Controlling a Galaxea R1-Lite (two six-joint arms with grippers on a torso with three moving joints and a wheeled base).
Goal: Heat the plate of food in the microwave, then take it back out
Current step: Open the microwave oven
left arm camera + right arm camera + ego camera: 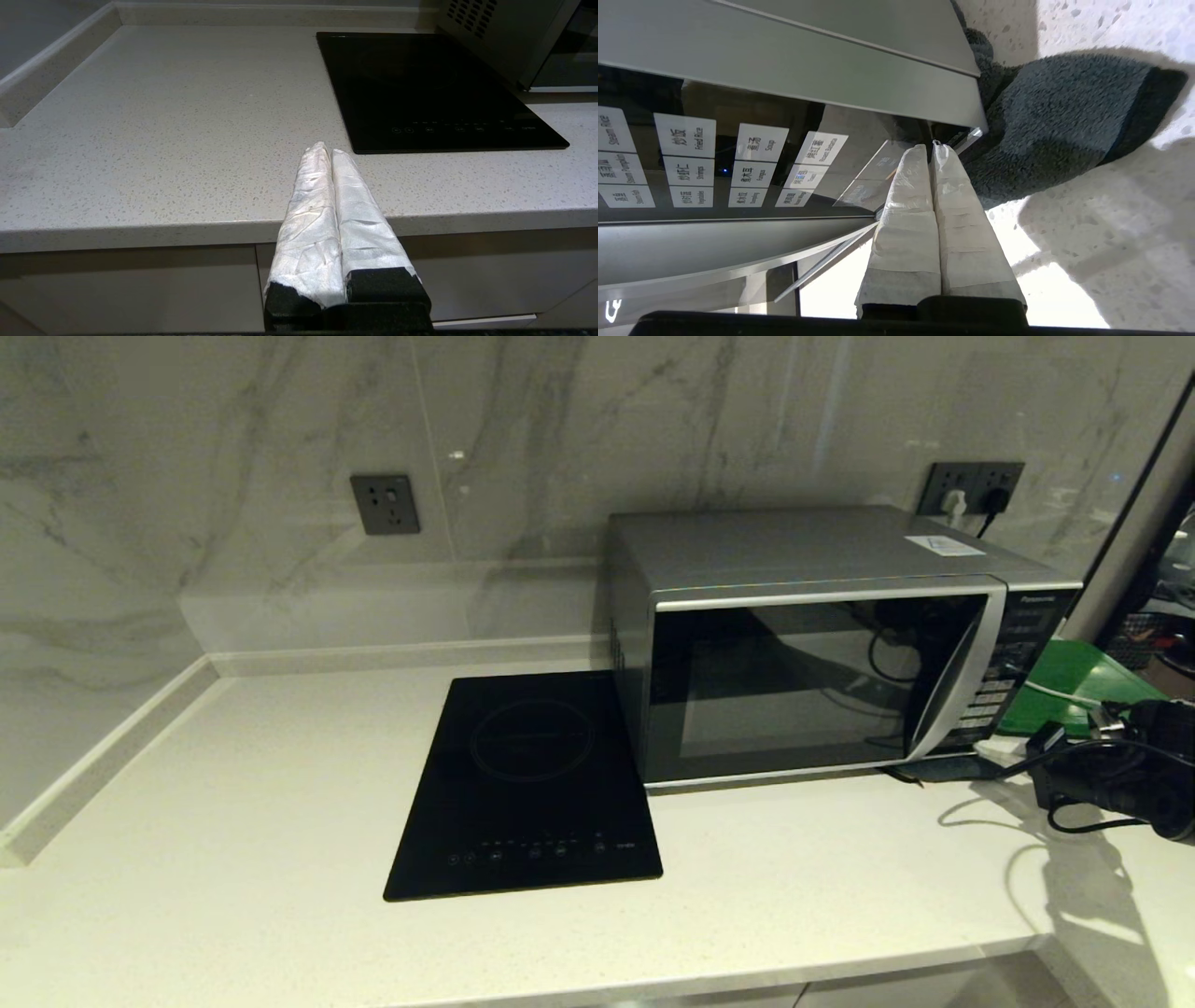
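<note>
Both claws are clenched empty: right claw (pixel 931 147) at the microwave (pixel 803 672) button panel, left claw (pixel 327 150) parked over the counter edge.

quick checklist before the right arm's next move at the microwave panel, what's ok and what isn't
1. Microwave door closed: ok, the glass sits flush in the head view.
2. Right gripper at the button panel: ok, its shut tips are by the panel's lower buttons; contact cannot tell.
3. Plate of food inside: cannot tell, the dark glass shows only reflections.
4. Left gripper out of the way: ok, shut, at the counter's front edge, left of the cooktop.
5. Grey cloth clear of the fingers: ok, it lies beside the microwave's base, past the tips.
</note>
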